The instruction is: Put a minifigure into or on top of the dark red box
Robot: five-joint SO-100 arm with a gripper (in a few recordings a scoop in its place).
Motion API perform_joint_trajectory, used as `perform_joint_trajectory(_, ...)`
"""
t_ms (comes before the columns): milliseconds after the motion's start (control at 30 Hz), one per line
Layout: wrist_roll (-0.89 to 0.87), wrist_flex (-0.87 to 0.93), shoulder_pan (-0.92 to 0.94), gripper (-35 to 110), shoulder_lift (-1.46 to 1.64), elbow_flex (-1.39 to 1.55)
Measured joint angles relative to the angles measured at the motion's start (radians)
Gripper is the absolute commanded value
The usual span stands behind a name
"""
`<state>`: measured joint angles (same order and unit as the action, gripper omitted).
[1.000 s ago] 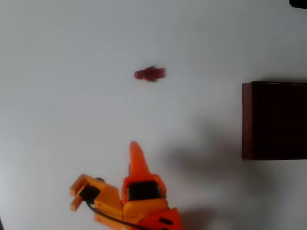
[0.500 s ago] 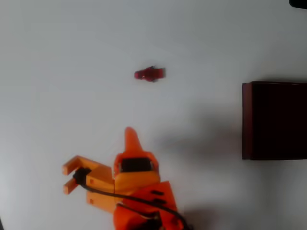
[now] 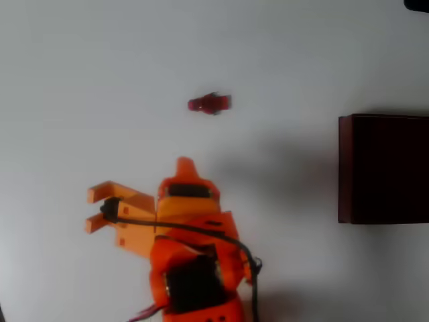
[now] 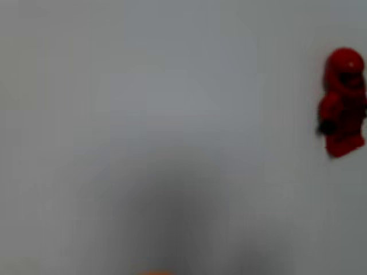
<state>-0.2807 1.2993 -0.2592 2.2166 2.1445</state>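
Note:
The minifigure (image 3: 210, 103) is tiny and all red, lying on its back on the white table with its head to the left in the overhead view. In the wrist view the minifigure (image 4: 344, 103) sits at the right edge, head up. The dark red box (image 3: 345, 168) stands at the right edge of the overhead view, open side up, its inside very dark. My orange gripper (image 3: 184, 164) points up the picture. Its single visible tip is below and slightly left of the minifigure, well apart from it. The jaws are part open. Nothing is held.
The orange arm body (image 3: 191, 268) fills the bottom centre of the overhead view, with a camera mount (image 3: 114, 211) and a black cable sticking out to its left. White tabletop (image 3: 80, 80) surrounds everything. A dark object (image 3: 417, 4) sits at the top right corner.
The arm has advanced up the picture, bringing the gripper tip closer to the minifigure. The minifigure and the box have not moved.

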Motion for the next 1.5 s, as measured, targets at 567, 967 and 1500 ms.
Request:
perform_joint_trajectory(567, -0.005, 0.051, 0.018, 22, -0.293, -0.242)
perform_joint_trajectory(967, 0.061, 0.035, 0.031, 21, -0.497, -0.416)
perform_joint_trajectory(1500, 0.132, 0.021, 0.029, 20, -0.759, -0.658)
